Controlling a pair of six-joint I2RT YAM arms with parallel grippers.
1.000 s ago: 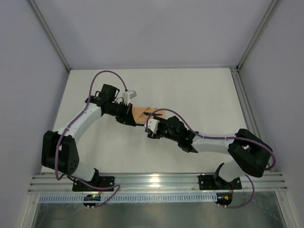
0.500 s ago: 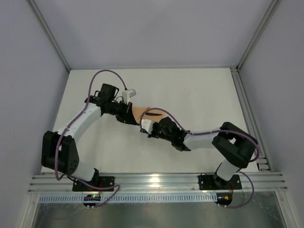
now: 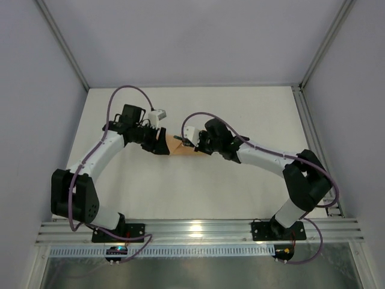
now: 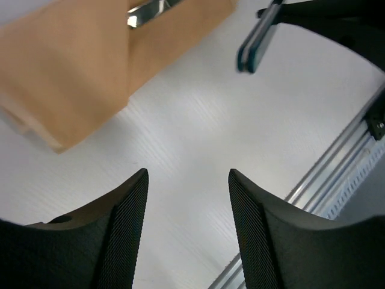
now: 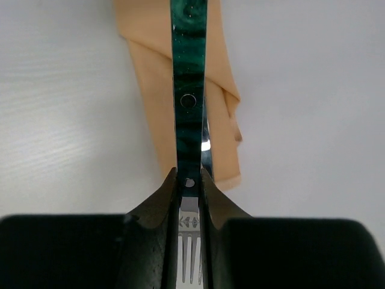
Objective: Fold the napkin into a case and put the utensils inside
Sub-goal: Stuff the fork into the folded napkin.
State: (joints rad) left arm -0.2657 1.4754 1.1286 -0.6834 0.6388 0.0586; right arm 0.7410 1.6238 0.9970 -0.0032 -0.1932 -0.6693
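The peach-orange napkin (image 3: 178, 149) lies folded into a narrow case (image 4: 78, 72) (image 5: 150, 90) on the white table. My right gripper (image 5: 189, 180) (image 3: 190, 142) is shut on the fork (image 5: 189, 72) near its neck. The tines point back between the fingers and the teal handle (image 4: 255, 45) reaches out over the case. A silver metal end (image 4: 147, 12), seemingly the knife's, shows at the case's fold. My left gripper (image 4: 186, 180) (image 3: 162, 144) hovers just left of the case, open, with only bare table between its fingers.
Both arms meet over the middle of the white table (image 3: 240, 180). An aluminium rail (image 3: 198, 229) runs along the near edge and another (image 3: 310, 138) along the right side. Grey walls enclose the back and sides.
My left gripper has opened and let go of the fork. My right gripper shut on the fork, and its arm shifted a little toward the back of the table.
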